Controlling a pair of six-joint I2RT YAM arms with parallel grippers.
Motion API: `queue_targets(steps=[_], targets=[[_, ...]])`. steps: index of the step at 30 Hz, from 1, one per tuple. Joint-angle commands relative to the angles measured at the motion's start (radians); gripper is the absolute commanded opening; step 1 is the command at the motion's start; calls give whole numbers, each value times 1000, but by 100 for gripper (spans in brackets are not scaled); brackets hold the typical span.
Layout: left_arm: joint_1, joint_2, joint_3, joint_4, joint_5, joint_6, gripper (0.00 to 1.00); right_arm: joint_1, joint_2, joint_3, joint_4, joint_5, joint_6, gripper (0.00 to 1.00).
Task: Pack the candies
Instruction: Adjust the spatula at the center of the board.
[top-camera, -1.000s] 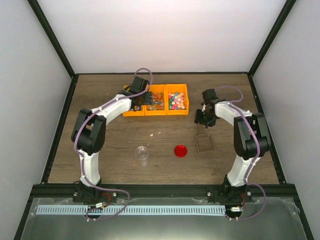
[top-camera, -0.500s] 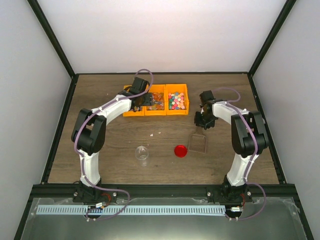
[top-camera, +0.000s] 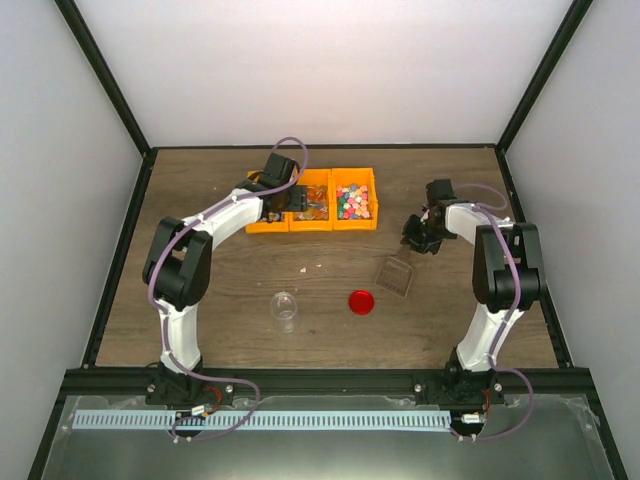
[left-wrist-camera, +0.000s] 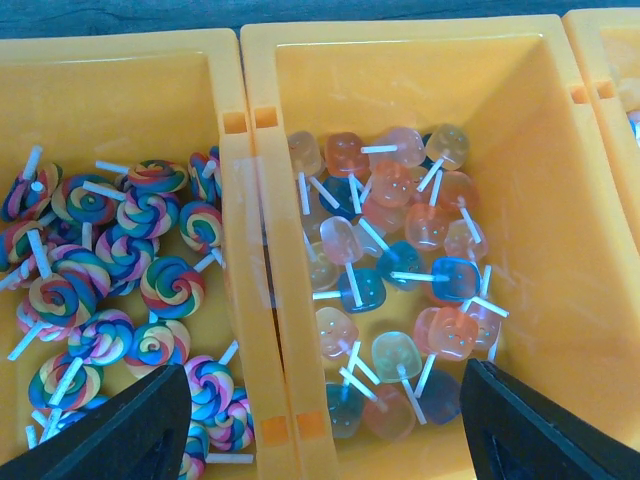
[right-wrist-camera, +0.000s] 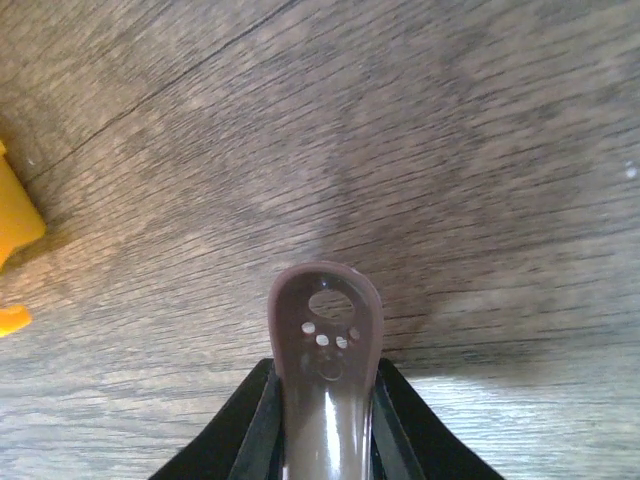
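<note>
The candies (top-camera: 352, 201) are tiny multicoloured pieces in the rightmost of three yellow bins at the back. My left gripper (top-camera: 290, 200) hovers open over the left and middle bins; in the left wrist view (left-wrist-camera: 325, 400) its black fingers (left-wrist-camera: 130, 430) straddle the wall between swirl lollipops (left-wrist-camera: 130, 270) and translucent square lollipops (left-wrist-camera: 400, 270). My right gripper (top-camera: 421, 238) is shut on the handle of a brown translucent scoop (top-camera: 396, 277), whose bowl rests low over the table. The right wrist view shows the handle (right-wrist-camera: 326, 330) clamped between the jaws (right-wrist-camera: 325, 420).
A small clear jar (top-camera: 284, 308) stands on the wooden table, with a round red lid (top-camera: 361, 301) to its right. A few tiny loose crumbs (top-camera: 310, 268) lie behind the jar. A yellow bin corner (right-wrist-camera: 15, 225) shows at the left in the right wrist view.
My right gripper has swung right with the scoop, which turned and shifted slightly back and left. The left arm has not moved.
</note>
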Motion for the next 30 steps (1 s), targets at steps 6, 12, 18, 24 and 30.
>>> queue_targets(steps=[6,12,18,24,30], targets=[[7,-5,11,13,27,20,76,-25,-82,-68,134,-170,225,20],[7,-21,-2,19,35,14,76,-25,-96,-55,121,-141,206,37],[8,-29,-7,25,35,17,77,-24,-176,-122,108,-88,173,63],[11,2,48,11,76,24,77,-24,-306,-246,100,-66,164,65],[10,-19,23,21,87,-6,77,-8,-412,-350,86,-91,159,58]])
